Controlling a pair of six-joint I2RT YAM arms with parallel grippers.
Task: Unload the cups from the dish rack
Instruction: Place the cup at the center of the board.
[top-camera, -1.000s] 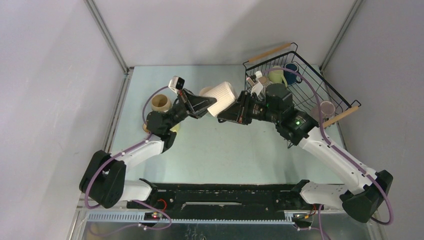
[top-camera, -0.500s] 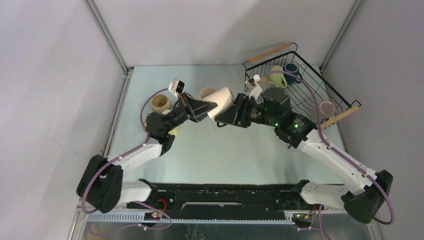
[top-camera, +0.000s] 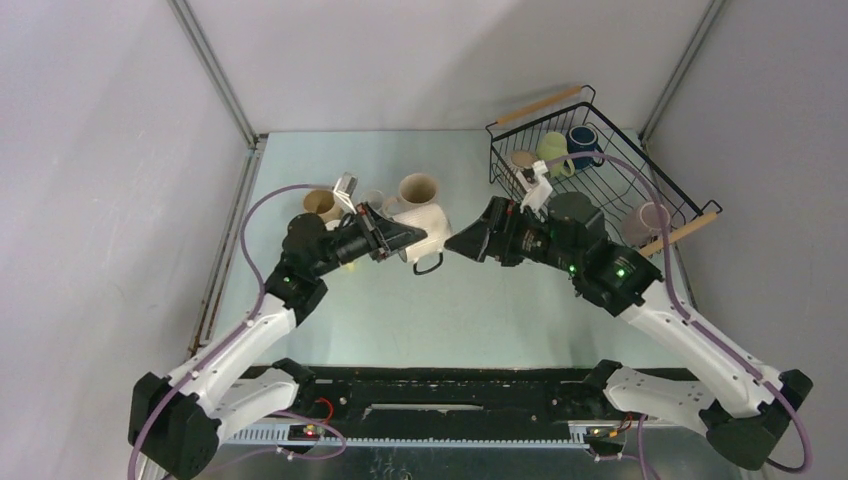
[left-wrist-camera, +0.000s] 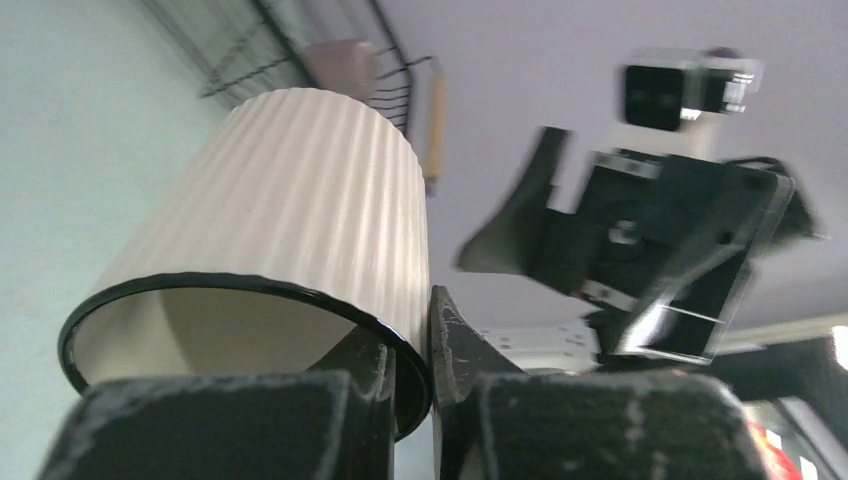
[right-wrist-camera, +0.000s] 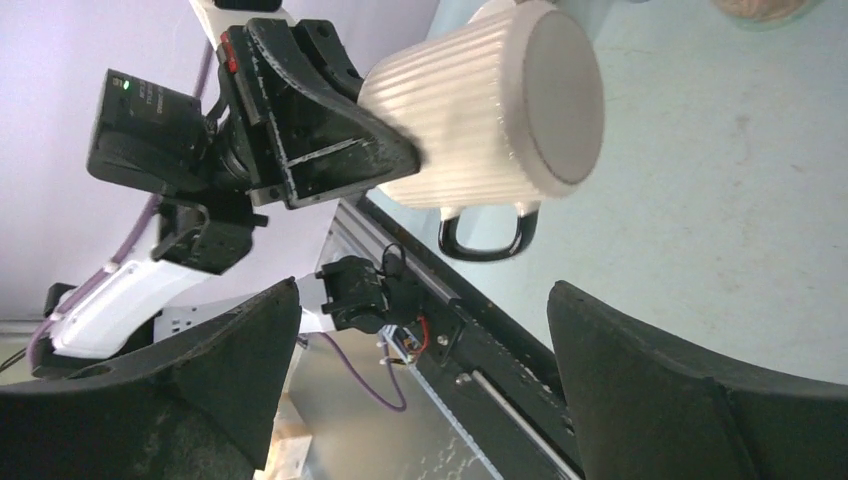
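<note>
The ribbed beige cup (top-camera: 428, 225) has changed hands: the right gripper (right-wrist-camera: 430, 320) has let go and backed off, jaws spread wide, just short of the cup's base. The left gripper (left-wrist-camera: 415, 340) pinches the rim, one finger inside, holding the cup tilted above the table (top-camera: 450, 310), handle down, left of the dish rack (top-camera: 640, 160).

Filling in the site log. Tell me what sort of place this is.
Probably a robot test booth, not a kitchen: bare grey walls close in a pale table carrying two robot arms and a wire dish rack.
</note>
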